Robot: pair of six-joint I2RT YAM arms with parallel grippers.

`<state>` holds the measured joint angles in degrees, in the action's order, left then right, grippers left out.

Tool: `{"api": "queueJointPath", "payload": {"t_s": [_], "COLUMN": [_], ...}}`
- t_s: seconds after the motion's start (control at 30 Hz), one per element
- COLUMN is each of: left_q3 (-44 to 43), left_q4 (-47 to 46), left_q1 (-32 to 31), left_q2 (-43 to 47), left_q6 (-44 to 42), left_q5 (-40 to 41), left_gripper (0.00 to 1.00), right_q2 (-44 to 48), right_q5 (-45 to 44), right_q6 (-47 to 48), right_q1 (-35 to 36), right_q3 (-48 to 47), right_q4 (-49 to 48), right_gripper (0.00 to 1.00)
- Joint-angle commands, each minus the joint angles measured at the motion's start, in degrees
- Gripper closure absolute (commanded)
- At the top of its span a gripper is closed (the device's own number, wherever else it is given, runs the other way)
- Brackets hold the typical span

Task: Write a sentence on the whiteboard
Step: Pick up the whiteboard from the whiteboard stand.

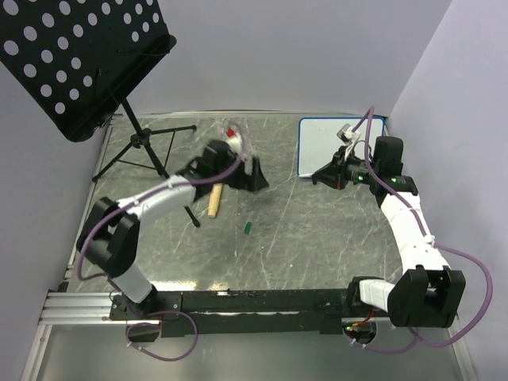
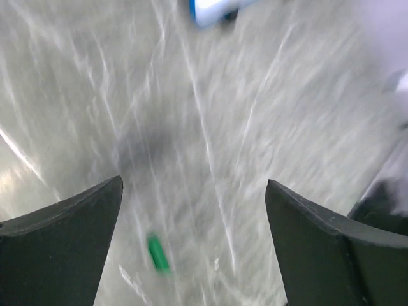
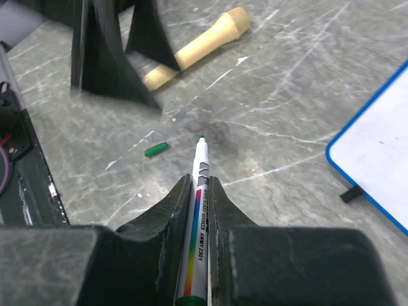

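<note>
Whiteboard (image 1: 353, 135) lies flat on tabletop (image 1: 302, 238) at far right, approx. 1 o'clock in top cam. It has a blue rim, and what shows of its face is white. Right jaws sit over board's near-left corner, approx. 7 o'clock of board, so from them the board spreads toward 12–2 o'clock.

Right jaws are clenched on marker (image 3: 199, 210), barrel pinched btwn them, uncapped tip sticking out toward 12 o'clock in right wrist cam. Tip points at bare tabletop, off the board. Can't tell whether it touches the surface. In that cam board's blue-rimmed corner is at 3 o'clock of jaws, apart from the tip.

Left jaws are released, spread wide, w/ only tabletop and a small green cap (image 2: 157, 253) seen btwn them. They are blurred in top cam, near mid-tabletop, w/ board well apart at 3 o'clock. In left wrist cam, also blurred, a blue corner of board peeks in at 12 o'clock, far from jaws. Cap lies toward 7 o'clock in that cam. In top cam it is at 6 o'clock of left jaws, apart from them.

Wooden handle (image 1: 214, 200) lies near left jaws at approx. 7 o'clock. Black perforated music stand (image 1: 79, 63) is at far left, approx. 10 o'clock.
</note>
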<state>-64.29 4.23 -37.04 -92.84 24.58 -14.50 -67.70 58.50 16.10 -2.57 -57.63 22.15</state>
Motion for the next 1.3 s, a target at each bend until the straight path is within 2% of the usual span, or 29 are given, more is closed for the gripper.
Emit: {"api": "queueJointPath", "payload": {"t_s": [0.0,0.03,0.07,0.1,0.23,0.33,0.47,0.7,0.73,0.97,1.2,1.27], "left_q3": [-8.5,-11.8,-18.4,-21.2,-31.5,-39.0,-44.3,-53.4,-54.3,-60.9,-64.3,-65.7], "left_q4": [-17.9,-16.9,-13.4,-13.1,-14.4,-17.5,-22.9,-33.8,-37.3,-42.4,-47.7,-48.4], "left_q1": [11.1,11.5,11.5,11.5,11.5,11.1,9.5,7.4,7.2,5.8,5.6,5.6], "left_q2": [-9.1,-14.1,-16.4,-18.6,-29.9,-36.9,-43.8,-56.1,-56.8,-62.8,-66.4,-67.5], "left_q6": [4.4,2.7,0.1,-2.9,-4.1,-1.4,2.3,14.5,15.8,21.1,25.1,26.4], "left_q5": [-30.7,-31.3,-31.4,-32.7,-36.0,-37.4,-37.3,-37.0,-36.8,-34.7,-33.6,-33.0], "left_gripper": [0.03,0.02,0.02,0.02,0.01,0.03,0.05,0.11,0.11,0.13,0.31,0.33], "right_q2": [1.8,1.8,1.8,1.8,1.3,0.8,0.1,-0.5,-0.7,-1.0,-2.3,-2.4], "right_q5": [0.3,0.4,0.5,0.6,0.9,1.3,1.6,2.4,2.5,3.2,4.0,4.1], "right_q6": [0.4,0.5,0.6,0.6,0.8,1.0,1.0,0.9,0.8,0.3,0.1,-0.1], "right_q1": [-2.1,-2.3,-2.7,-2.8,-3.2,-3.5,-3.5,-3.8,-4.1,-4.7,-5.2,-5.2], "right_q3": [-1.0,-1.0,-0.9,-1.0,-1.0,-1.0,-1.1,-1.0,-1.1,-1.1,-1.2,-1.1], "right_q4": [-0.1,0.0,0.0,0.1,0.3,0.3,0.4,0.3,0.4,0.3,0.3,0.2], "right_gripper": [1.0,1.0,1.0,1.0,1.0,1.0,1.0,1.0,1.0,1.0,1.0,1.0]}}
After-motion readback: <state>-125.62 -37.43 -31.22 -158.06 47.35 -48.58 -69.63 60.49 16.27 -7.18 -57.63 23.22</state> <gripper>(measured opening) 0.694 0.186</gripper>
